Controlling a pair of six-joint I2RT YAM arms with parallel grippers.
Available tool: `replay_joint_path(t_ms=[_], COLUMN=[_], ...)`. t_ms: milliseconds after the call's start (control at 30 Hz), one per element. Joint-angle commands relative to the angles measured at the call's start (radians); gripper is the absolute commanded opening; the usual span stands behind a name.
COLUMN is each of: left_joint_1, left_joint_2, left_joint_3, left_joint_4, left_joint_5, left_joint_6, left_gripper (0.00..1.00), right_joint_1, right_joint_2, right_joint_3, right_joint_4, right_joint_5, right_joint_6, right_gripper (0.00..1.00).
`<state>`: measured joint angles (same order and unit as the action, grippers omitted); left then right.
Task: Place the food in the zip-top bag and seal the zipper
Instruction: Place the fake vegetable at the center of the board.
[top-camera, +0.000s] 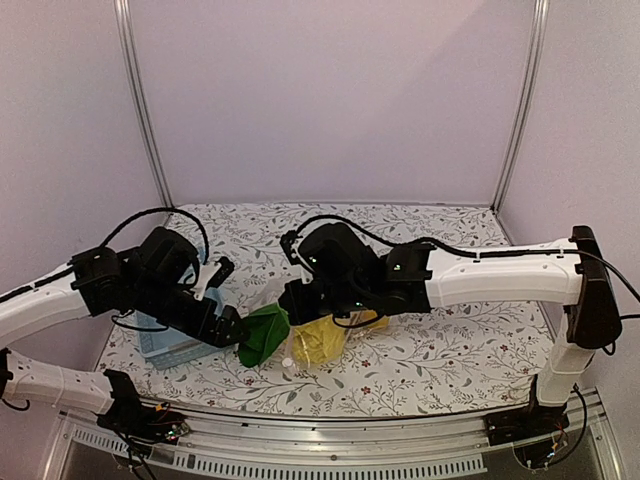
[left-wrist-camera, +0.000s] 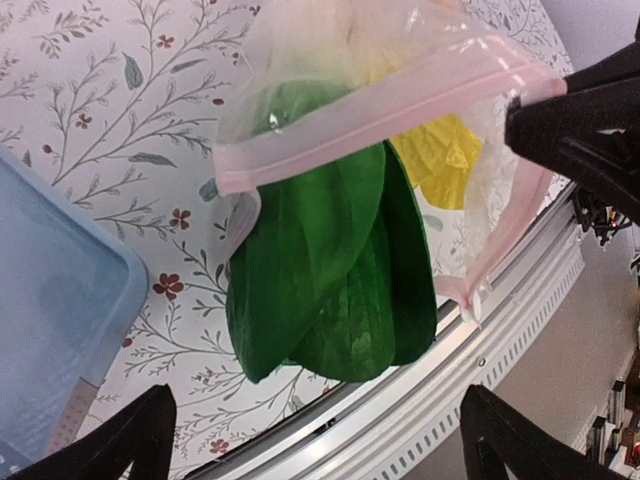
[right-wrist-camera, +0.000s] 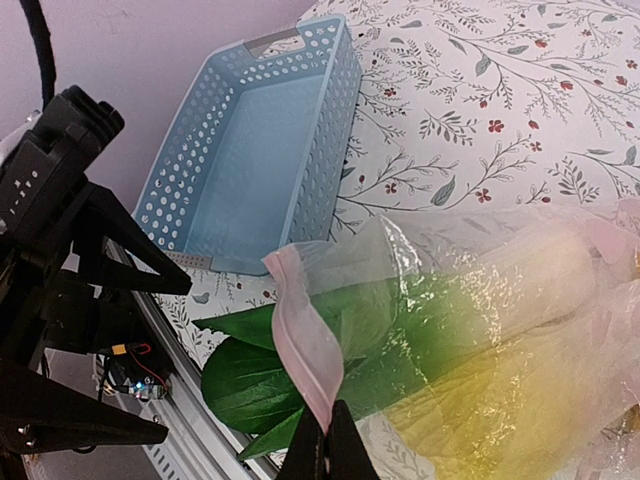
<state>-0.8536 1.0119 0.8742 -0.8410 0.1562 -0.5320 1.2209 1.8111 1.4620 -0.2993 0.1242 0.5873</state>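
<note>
Nearest, at the worktop's (right-wrist-camera: 520, 100) front edge, the left gripper (left-wrist-camera: 318, 400) has its fingers spread wide with nothing between them; they sit just short of the dark-green bok choy (left-wrist-camera: 330, 270). The bok choy's leaves hang out of the zip-top bag (right-wrist-camera: 480, 280) toward the metal rail, while its upper part lies inside the clear plastic. The right gripper (right-wrist-camera: 322, 445) has its fingers pressed together on the pink zipper strip (left-wrist-camera: 400, 110) at the bag's mouth, holding that edge up and the mouth open. Deeper in the bag, behind the green leaves, sits the pale-yellow napa cabbage (left-wrist-camera: 445, 160). Farther to the left, beside the bag, the light-blue slotted basket (right-wrist-camera: 250, 150) rests on the floral worktop.
</note>
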Motion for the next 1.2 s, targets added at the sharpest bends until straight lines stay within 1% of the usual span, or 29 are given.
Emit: replay_joint_path(t_ms=[0,133,333,467,633,767,967,1033,1133,1167], left_joint_1=[-0.004,-0.019,-0.058,-0.103,-0.156,-0.207,-0.311,-0.322,-0.337,-0.341], left_joint_2=[-0.07,-0.066,-0.005,0.025,0.047,0.059,0.131,0.155,0.18,0.186], left_joint_3=[-0.093,-0.121,-0.088,-0.069,-0.061,-0.06,-0.027,-0.01,0.012,0.019], left_joint_4=[0.123,0.154,0.173,0.174,0.17,0.17,0.149,0.119,0.076,0.066], left_joint_5=[0.036,0.005,-0.083,-0.123,-0.153,-0.232,-0.388,-0.436,-0.498,-0.514], left_joint_6=[-0.073,-0.041,0.047,0.082,0.067,0.042,0.004,-0.002,-0.013,-0.017], left_gripper=[1.0,1.0,1.0,1.0,1.0,1.0,0.99,0.97,0.91,0.87], right_joint_1=[-0.009,-0.009,-0.01,-0.012,-0.011,-0.013,-0.015,-0.017,-0.017,-0.018], right_joint_2=[-0.016,-0.014,-0.014,-0.013,-0.008,-0.003,-0.002,-0.008,-0.012,-0.013], right_joint_3=[-0.002,-0.003,-0.007,-0.011,-0.009,-0.007,-0.009,-0.016,-0.021,-0.024], right_joint_4=[0.002,0.003,0.008,0.008,0.011,0.015,0.016,0.016,0.017,0.017], right_joint_5=[0.001,-0.004,-0.005,-0.003,-0.007,-0.014,-0.018,-0.015,-0.013,-0.013], right_joint_6=[0.008,0.009,0.016,0.023,0.026,0.029,0.03,0.031,0.033,0.033], right_gripper=[0.0,0.0,0.0,0.0,0.0,0.0,0.0,0.0,0.0,0.0])
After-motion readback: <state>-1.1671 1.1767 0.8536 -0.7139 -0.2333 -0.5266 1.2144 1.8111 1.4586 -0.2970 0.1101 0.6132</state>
